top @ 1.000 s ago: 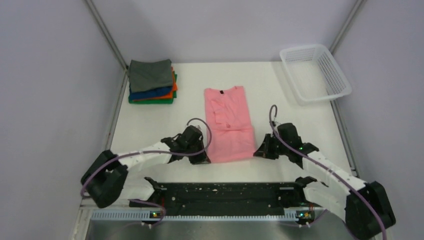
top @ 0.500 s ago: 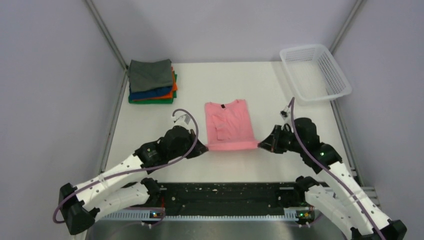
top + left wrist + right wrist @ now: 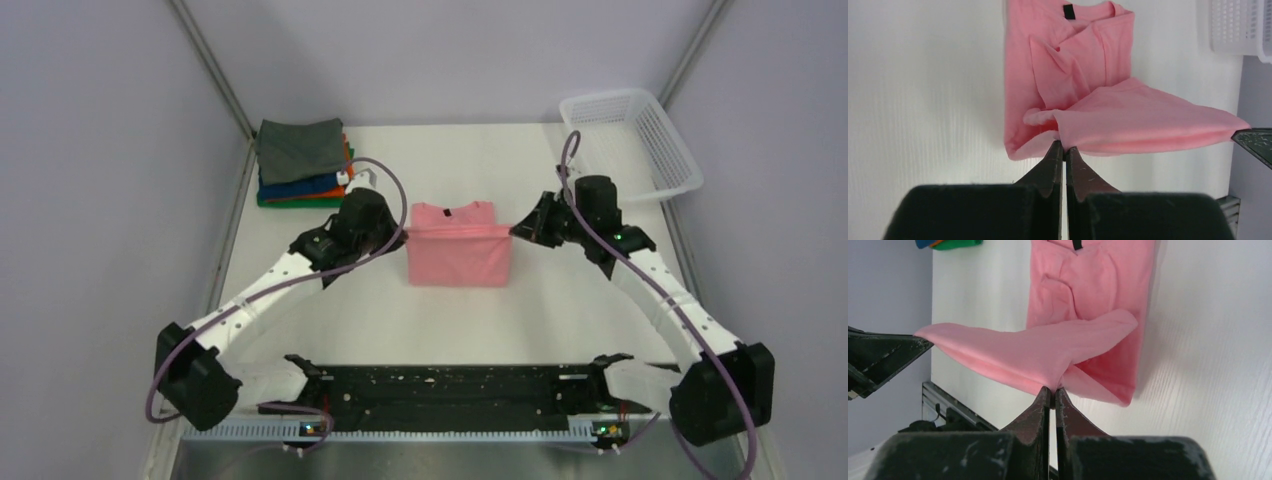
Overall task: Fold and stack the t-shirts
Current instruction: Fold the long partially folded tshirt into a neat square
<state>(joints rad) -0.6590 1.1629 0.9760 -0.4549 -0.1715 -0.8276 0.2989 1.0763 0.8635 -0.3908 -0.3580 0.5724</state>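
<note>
The pink t-shirt point(image 3: 458, 258) lies mid-table, its bottom hem lifted and carried over toward the collar. My left gripper point(image 3: 404, 237) is shut on the hem's left corner, and my right gripper point(image 3: 514, 231) is shut on the right corner. The left wrist view shows the left gripper point(image 3: 1063, 145) pinching pink cloth point(image 3: 1128, 117) above the table. The right wrist view shows the right gripper point(image 3: 1053, 389) pinching the hem point(image 3: 1023, 352). The stack of folded shirts point(image 3: 303, 163), dark grey on top of blue, orange and green, sits at the back left.
A white mesh basket point(image 3: 632, 146) stands at the back right corner. Side rails run along both table edges, and a black rail with the arm bases point(image 3: 455, 385) lies at the near edge.
Both grippers have lifted the shirt's bottom hem and carried it away from the near edge toward the collar, folding the shirt in half. Both arms have stretched farther out.
</note>
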